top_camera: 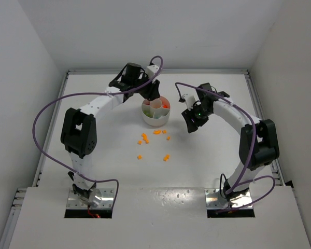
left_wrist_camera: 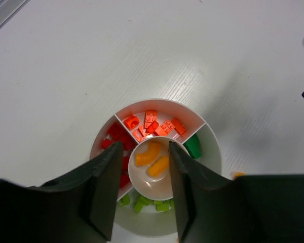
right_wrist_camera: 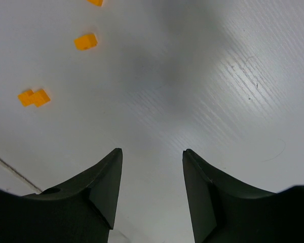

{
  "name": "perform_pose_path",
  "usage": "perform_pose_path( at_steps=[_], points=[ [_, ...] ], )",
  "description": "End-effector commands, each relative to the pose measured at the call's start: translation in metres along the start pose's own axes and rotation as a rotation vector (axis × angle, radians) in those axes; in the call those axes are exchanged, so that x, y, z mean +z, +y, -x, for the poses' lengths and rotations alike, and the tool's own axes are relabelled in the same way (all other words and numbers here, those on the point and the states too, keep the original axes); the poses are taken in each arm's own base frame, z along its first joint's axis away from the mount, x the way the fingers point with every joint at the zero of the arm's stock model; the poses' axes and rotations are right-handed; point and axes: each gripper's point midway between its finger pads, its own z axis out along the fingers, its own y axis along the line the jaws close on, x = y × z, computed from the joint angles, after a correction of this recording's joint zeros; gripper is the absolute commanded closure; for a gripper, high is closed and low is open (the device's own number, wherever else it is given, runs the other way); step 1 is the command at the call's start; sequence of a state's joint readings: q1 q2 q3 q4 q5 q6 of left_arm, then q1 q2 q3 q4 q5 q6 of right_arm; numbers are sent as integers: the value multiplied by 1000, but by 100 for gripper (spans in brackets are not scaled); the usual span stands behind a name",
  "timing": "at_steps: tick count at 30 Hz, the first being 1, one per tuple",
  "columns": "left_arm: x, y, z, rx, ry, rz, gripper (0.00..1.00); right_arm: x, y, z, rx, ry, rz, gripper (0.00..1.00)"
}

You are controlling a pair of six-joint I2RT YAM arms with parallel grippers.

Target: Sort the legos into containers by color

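Left wrist view: your left gripper [left_wrist_camera: 144, 152] fingers stand released and empty, framing the smooth round cup [left_wrist_camera: 153, 191] of the white plastic dish [left_wrist_camera: 157, 103] near the table's [top_camera: 207, 166] far edge. Curved orange legos [left_wrist_camera: 151, 159] lie in that cup. Your right gripper [right_wrist_camera: 152, 154] gapes empty over the finely scored surface. Loose blocky orange bricks [top_camera: 144, 141] lie mid-table, with open room around them.

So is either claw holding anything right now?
Nothing is held. The left gripper hangs open over the dish; the right gripper is open above the table, empty too.

Left arm [top_camera: 101, 102] and right arm [top_camera: 233, 111] outstretched, fingers [left_wrist_camera: 109, 187] apart.
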State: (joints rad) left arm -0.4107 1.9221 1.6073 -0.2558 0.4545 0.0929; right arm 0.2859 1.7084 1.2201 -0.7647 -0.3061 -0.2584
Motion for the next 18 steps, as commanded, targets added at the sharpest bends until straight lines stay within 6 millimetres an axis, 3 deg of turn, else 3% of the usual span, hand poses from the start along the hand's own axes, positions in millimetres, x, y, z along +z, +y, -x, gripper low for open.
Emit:
perform_pose_path(
  at_steps=[1,6,8,11,13,14,15,18],
  points=[
    [-6,6,7,9,-22,18,51,-10,-2,21,-29,-62,-23,48],
    [-6,4,7,9,-24,6,49,-9,5,20,-34,-56,-1,48],
    [-13,4,16,-25,-62,5,49,-12,14,26,-86,-75,13,48],
    [-35,17,36,-78,-146,18,46,-13,43,25,-205,-82,57,48],
    [-52,26,39,-165,-184,12,42,-12,73,23,-334,-79,103,48],
    [-64,28,50,-174,-216,15,38,-9,85,14,-363,-48,138,48],
    [-73,34,48,-215,-224,2,37,-3,104,8,-427,-20,172,48],
    [-92,42,43,-272,-209,1,29,5,127,-5,-539,31,194,45]
  ],
)
